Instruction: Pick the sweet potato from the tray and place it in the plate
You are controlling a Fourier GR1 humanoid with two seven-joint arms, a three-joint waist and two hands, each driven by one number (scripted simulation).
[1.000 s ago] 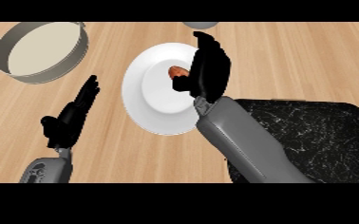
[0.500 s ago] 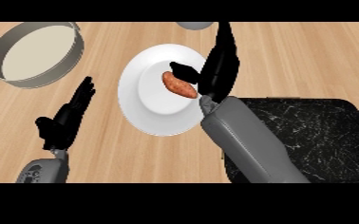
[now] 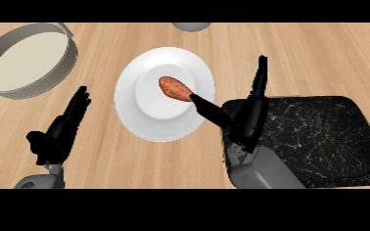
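One sweet potato (image 3: 174, 88), reddish-brown and stubby with rounded ends, lies on the white plate (image 3: 145, 120), a little right of the middle of its smooth, glossy surface. That plate sits flat on the pale wooden table (image 3: 311, 54), whose grain runs in long streaks. The right hand (image 3: 244, 115), matte black on a grey forearm, is spread wide: its fingers (image 3: 259, 78) point straight up beside the plate's right rim, and its thumb (image 3: 206, 108) reaches out over the plate, the tip just at the sweet potato's lower end. Nothing is pinched, the hand is relaxed and apart from any grip. Behind that hand lies the tray (image 3: 325, 137), dark and round-cornered with a marbled, stone-like pattern. Over at the lower left, the left hand (image 3: 61, 132) rests with its fingers straight and close together, pointing up. At the upper left stands a round grey pan (image 3: 36, 58) with a cream-coloured inside, and a small grey bowl (image 3: 192, 26) peeks in at the top edge.
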